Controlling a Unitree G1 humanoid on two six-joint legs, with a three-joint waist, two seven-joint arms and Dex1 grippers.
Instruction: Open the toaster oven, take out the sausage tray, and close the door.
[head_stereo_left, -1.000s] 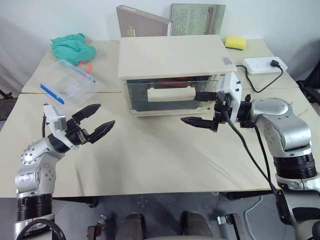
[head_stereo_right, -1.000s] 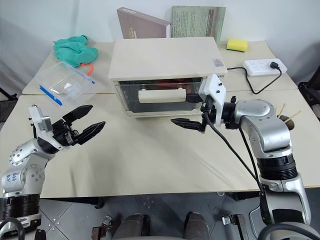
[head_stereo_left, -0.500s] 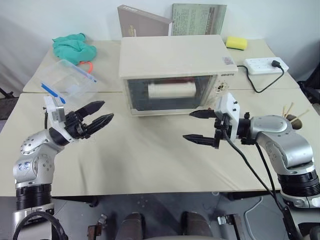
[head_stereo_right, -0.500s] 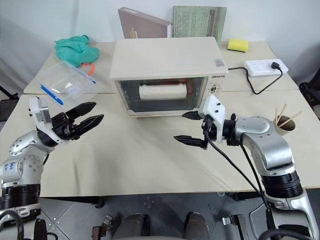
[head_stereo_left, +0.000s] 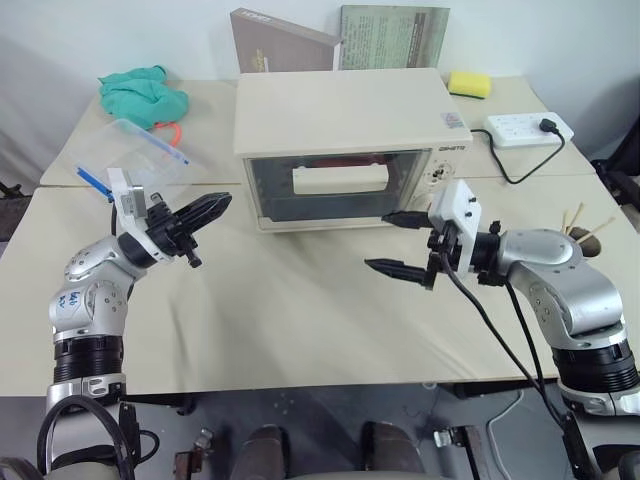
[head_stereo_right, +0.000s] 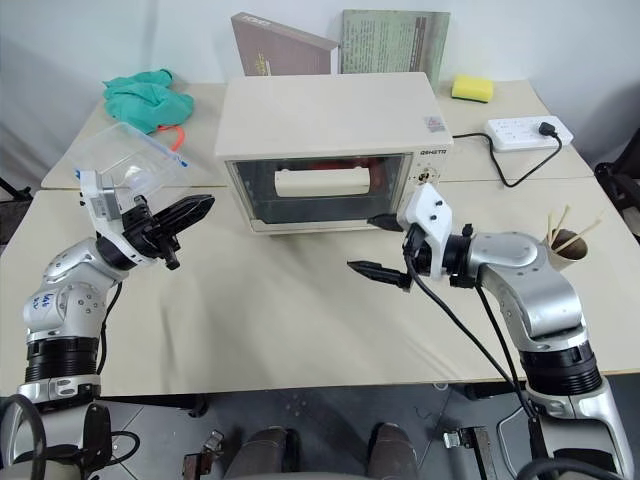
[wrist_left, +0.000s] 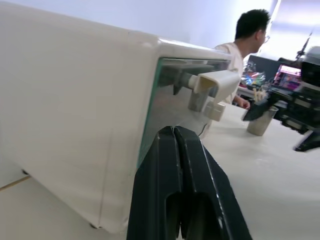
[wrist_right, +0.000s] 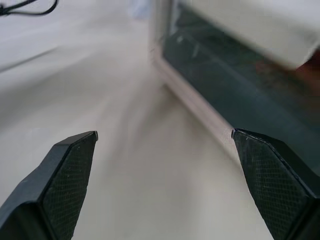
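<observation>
the toaster oven (head_stereo_left: 345, 140) stands on the cream table (head_stereo_left: 300, 320), in the middle of its far half, and i take it as the landmark. its door (head_stereo_left: 335, 185) is closed, upright, with the long cream handle (head_stereo_left: 338, 181) across the glass. something red is seen dimly behind the glass, but i cannot tell what it is.

the left gripper (head_stereo_left: 205, 210) is in the air to the left of the oven, near its front left corner, not touching it. its two black fingers (wrist_left: 177, 170) are pressed together with no gap, and nothing is between them. in the left wrist view the oven side and the handle are close ahead.

the right gripper (head_stereo_left: 397, 242) is in front of the oven, near its front right corner, below the control knobs (head_stereo_left: 437, 175). its fingers (wrist_right: 70, 175) are spread wide apart and hold nothing; the upper tip is just beside the lower right edge of the door, but i cannot tell if it touches.

left of the oven there is a clear plastic box (head_stereo_left: 135, 160) and, further back, a green cloth (head_stereo_left: 145, 92). right of the oven lies a white power strip (head_stereo_left: 525, 127), behind it a yellow sponge (head_stereo_left: 470, 83). behind the oven two books (head_stereo_left: 395, 25) stand against the wall.
</observation>
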